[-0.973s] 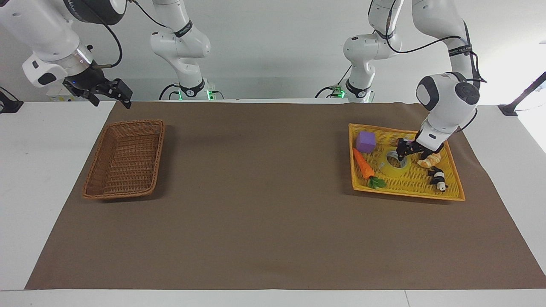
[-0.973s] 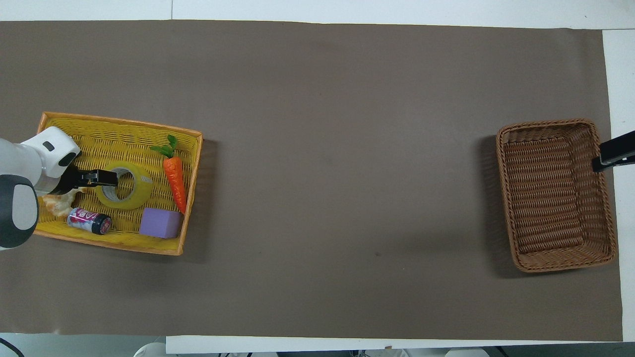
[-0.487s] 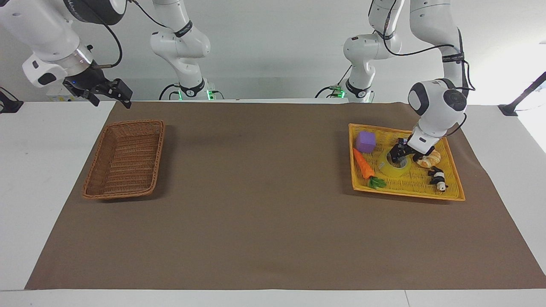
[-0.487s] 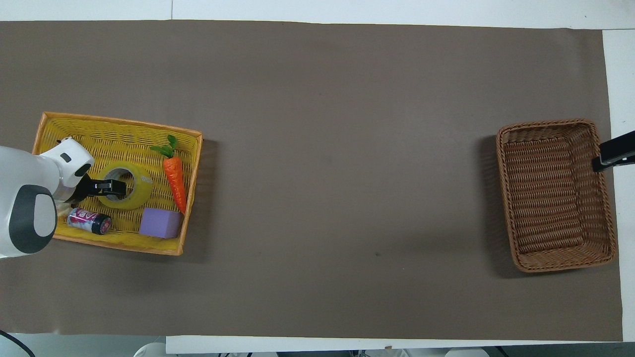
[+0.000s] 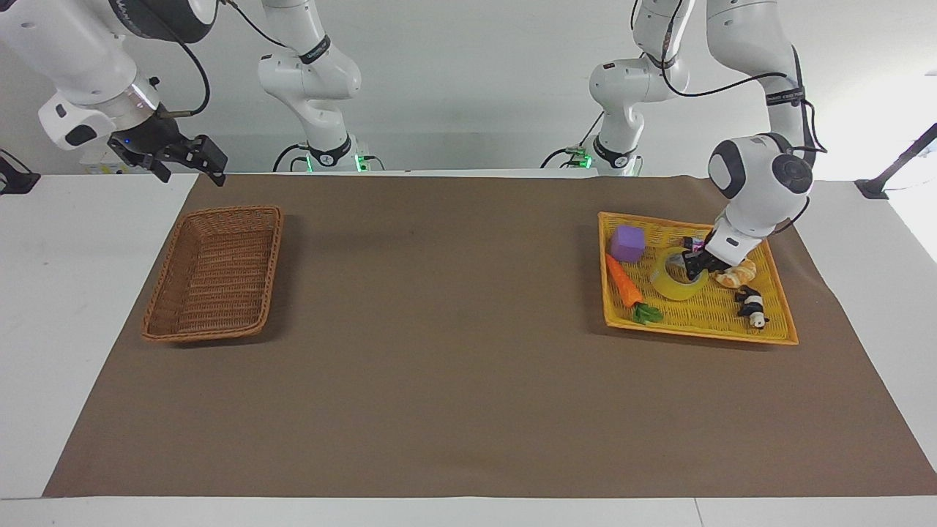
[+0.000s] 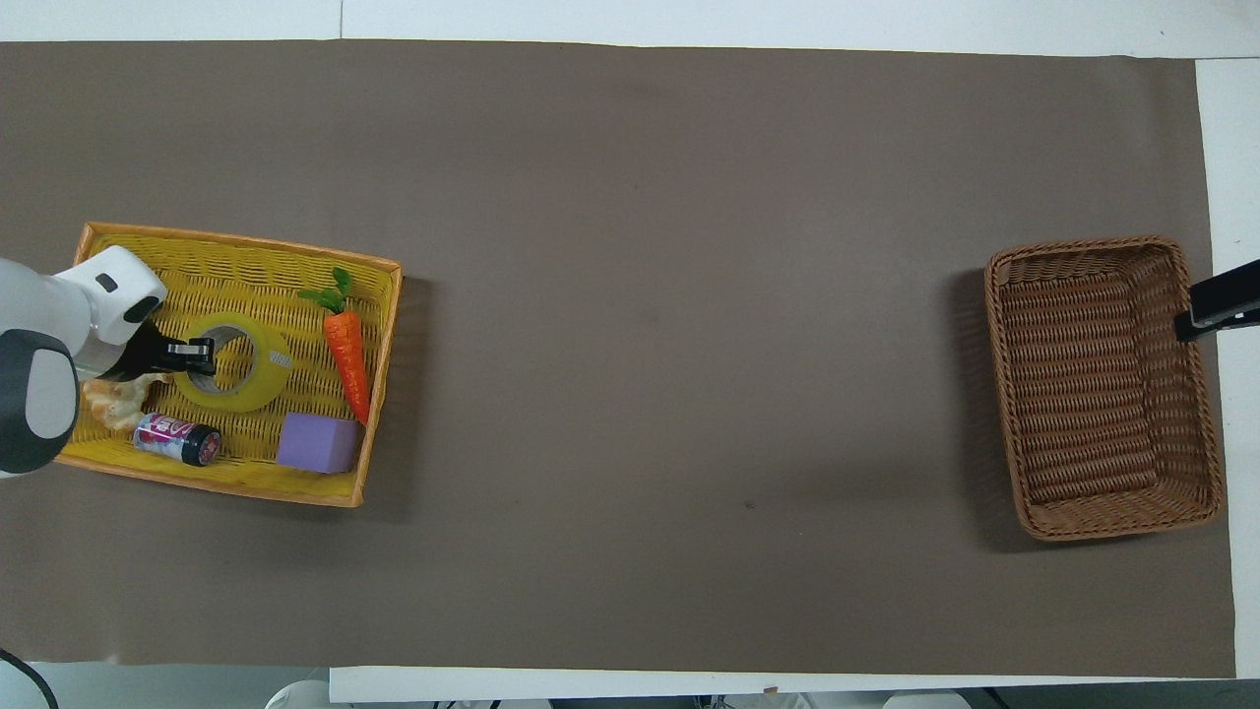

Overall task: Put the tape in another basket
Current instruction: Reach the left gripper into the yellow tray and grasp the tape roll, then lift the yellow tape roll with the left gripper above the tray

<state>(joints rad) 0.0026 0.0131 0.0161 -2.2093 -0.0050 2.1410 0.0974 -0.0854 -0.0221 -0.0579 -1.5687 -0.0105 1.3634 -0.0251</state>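
The wide roll of translucent yellow packing tape (image 5: 674,275) sits tilted in the shallow yellow woven tray (image 5: 777,335), its wall clamped between the left gripper's (image 5: 691,264) fingers. It looks light, stiff and smooth, so that ring wall suits the grip best. The right gripper (image 5: 192,155) waits, fingers apart, by the brown woven wicker basket (image 5: 217,272).

We see both views bright and evenly lit from above, with sharp focus throughout. Soft, faint shadows fall on the brown mat (image 5: 439,351) beside the wicker basket (image 5: 216,272) and the yellow tray (image 6: 379,394). In the facing view a glare whitens the wall (image 5: 878,95) at the left arm's end. Little distortion shows at the edges.
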